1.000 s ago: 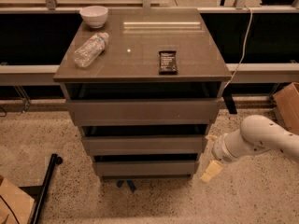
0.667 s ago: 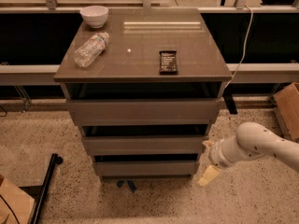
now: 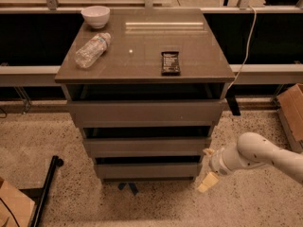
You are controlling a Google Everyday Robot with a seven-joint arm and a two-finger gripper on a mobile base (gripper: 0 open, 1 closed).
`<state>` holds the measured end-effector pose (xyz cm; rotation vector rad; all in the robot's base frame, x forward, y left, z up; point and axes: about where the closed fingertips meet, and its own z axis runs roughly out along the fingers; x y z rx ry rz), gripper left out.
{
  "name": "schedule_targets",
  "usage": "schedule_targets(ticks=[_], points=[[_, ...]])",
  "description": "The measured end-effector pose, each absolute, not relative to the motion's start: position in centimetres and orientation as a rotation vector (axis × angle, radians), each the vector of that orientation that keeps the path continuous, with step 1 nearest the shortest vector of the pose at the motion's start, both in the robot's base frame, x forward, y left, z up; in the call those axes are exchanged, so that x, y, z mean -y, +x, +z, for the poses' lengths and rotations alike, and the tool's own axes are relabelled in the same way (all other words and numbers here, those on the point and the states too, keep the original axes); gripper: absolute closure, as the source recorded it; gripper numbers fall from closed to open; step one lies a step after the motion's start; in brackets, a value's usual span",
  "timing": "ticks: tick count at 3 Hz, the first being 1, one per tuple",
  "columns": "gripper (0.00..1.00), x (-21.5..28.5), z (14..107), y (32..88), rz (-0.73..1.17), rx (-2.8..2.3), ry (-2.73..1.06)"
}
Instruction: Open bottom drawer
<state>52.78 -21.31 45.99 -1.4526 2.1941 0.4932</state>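
Observation:
The bottom drawer (image 3: pixel 147 170) is the lowest grey-brown flat front of the three-drawer cabinet, with a dark gap above it. It looks shut or nearly so. My gripper (image 3: pixel 207 167) is at the end of the white arm, low on the right, right beside the drawer's right end. Its two cream fingers stand apart, one upper (image 3: pixel 209 151) near the drawer's top right corner and one lower (image 3: pixel 207 182) near the floor. It is open and holds nothing.
The middle drawer (image 3: pixel 147 146) and top drawer (image 3: pixel 144 112) sit above. On the cabinet top are a white bowl (image 3: pixel 95 16), a lying plastic bottle (image 3: pixel 92 50) and a dark snack bar (image 3: pixel 170 62). Cardboard boxes stand at right (image 3: pixel 291 109) and bottom left (image 3: pixel 12 207). A black pole (image 3: pixel 47 188) lies on the floor.
My arm has moved down, bringing the gripper beside the right end of the bottom drawer. The drawers have not moved.

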Motion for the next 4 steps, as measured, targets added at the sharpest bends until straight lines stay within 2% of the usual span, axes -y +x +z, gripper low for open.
schedule_targets(ticks=[2,3,4], points=[[0.0,19.9,42.9,52.8,0.439,-2.161,-1.526],[0.0,17.4,38.3,54.4,0.495,-2.089,-1.548],[0.0,17.4,38.1,54.4,0.497,-2.09,-1.546]])
